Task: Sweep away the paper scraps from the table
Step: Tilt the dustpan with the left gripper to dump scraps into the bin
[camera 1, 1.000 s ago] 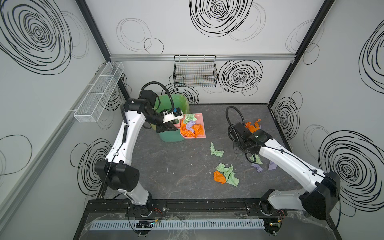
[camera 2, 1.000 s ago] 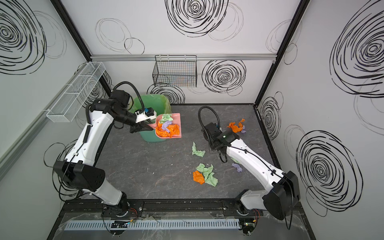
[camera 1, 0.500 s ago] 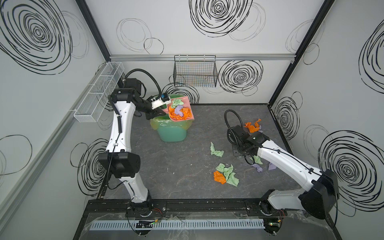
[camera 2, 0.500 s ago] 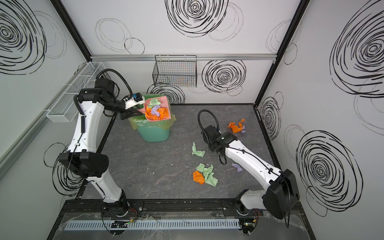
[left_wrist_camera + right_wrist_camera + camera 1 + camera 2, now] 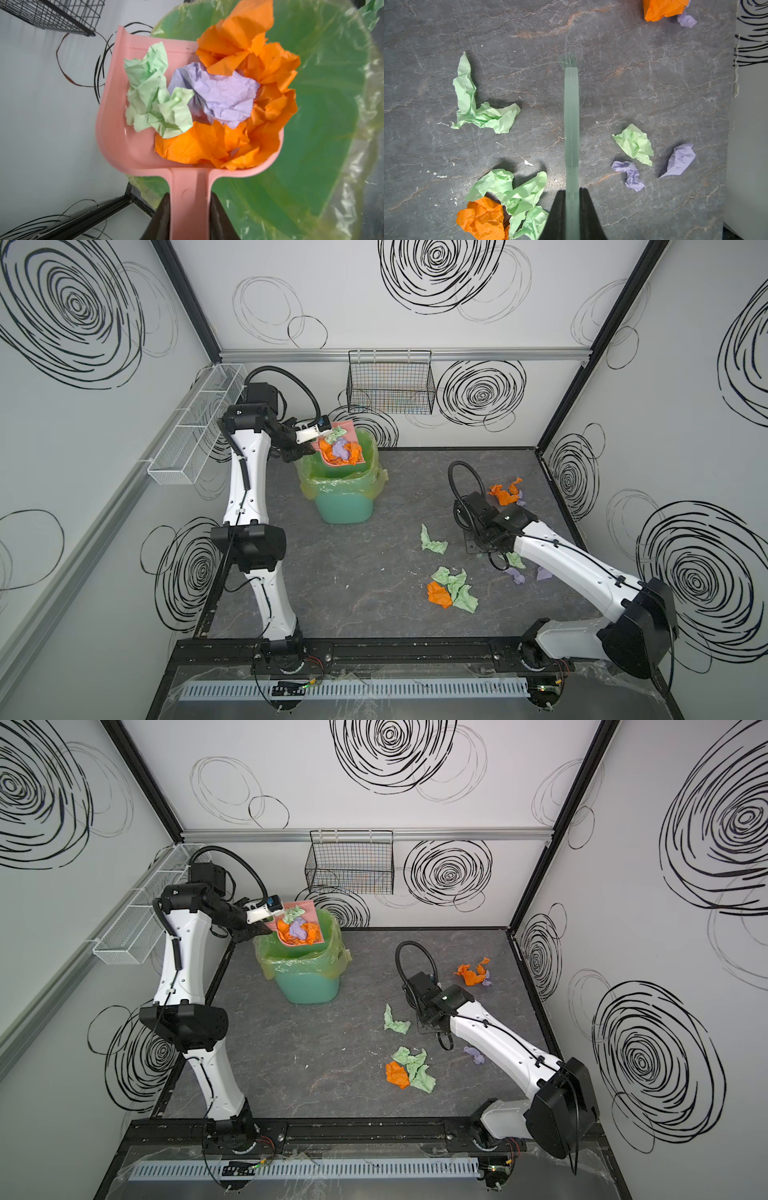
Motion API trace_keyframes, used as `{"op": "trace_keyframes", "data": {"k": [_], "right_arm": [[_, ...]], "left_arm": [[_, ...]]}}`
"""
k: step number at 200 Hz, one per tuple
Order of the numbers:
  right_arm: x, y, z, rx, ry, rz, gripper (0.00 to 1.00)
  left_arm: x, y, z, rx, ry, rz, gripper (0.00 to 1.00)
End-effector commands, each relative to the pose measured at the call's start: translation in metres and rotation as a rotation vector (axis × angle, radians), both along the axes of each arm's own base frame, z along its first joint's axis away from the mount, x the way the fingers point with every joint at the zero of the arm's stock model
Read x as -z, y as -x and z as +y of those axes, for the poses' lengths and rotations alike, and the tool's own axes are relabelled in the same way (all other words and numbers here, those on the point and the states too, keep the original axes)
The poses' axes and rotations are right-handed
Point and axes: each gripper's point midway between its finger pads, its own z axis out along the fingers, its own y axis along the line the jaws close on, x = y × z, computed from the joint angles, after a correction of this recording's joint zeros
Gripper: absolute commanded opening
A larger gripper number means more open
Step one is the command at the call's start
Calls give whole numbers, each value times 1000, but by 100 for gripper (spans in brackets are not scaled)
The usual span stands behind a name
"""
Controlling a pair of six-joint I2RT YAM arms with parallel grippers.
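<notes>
My left gripper (image 5: 188, 197) is shut on the handle of a pink dustpan (image 5: 116, 135), held level above the open mouth of the green bin (image 5: 343, 506). Orange, pale green and lilac paper scraps (image 5: 224, 97) fill the pan. My right gripper (image 5: 572, 193) is shut on a pale green brush (image 5: 571, 116), whose bristles rest on the table (image 5: 353, 572). More scraps lie around it in both top views: a green strip (image 5: 432, 541), a green and orange pile (image 5: 453, 593), lilac wads (image 5: 515, 574) partly under the right arm, and an orange wad (image 5: 505, 493) near the right wall.
A yellow-green liner (image 5: 332, 481) hangs over the bin's rim. A black wire basket (image 5: 390, 387) hangs on the back wall and a white wire shelf (image 5: 195, 427) on the left wall. A black frame rail (image 5: 374, 649) edges the table's front.
The left arm has moved the loaded dustpan from beside the bin over the bin's mouth, toward the back wall. The right arm has hardly moved.
</notes>
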Motion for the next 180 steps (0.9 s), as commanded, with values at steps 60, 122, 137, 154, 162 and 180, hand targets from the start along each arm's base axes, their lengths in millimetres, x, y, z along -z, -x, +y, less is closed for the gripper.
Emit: {"op": "trace_keyframes", "data": {"k": [60, 122, 137, 154, 162, 180], "right_arm": [[-1, -3, -15, 36, 93, -14, 0], [-16, -12, -16, 42, 122, -45, 0], [-17, -13, -16, 42, 121, -48, 0], [-20, -11, -13, 27, 105, -47, 0], [-22, -11, -7, 1, 76, -48, 0], [-33, -8, 20, -108, -77, -64, 0]], "left_arm": [[-41, 0, 24, -16, -417, -261, 0], [-80, 2, 26, -44, -611, -490, 0], [-91, 1, 29, -59, -656, -548, 0], [-104, 0, 31, -72, -683, -606, 0], [-112, 1, 33, -80, -685, -630, 0], [-129, 6, 34, -93, -650, -670, 0]]}}
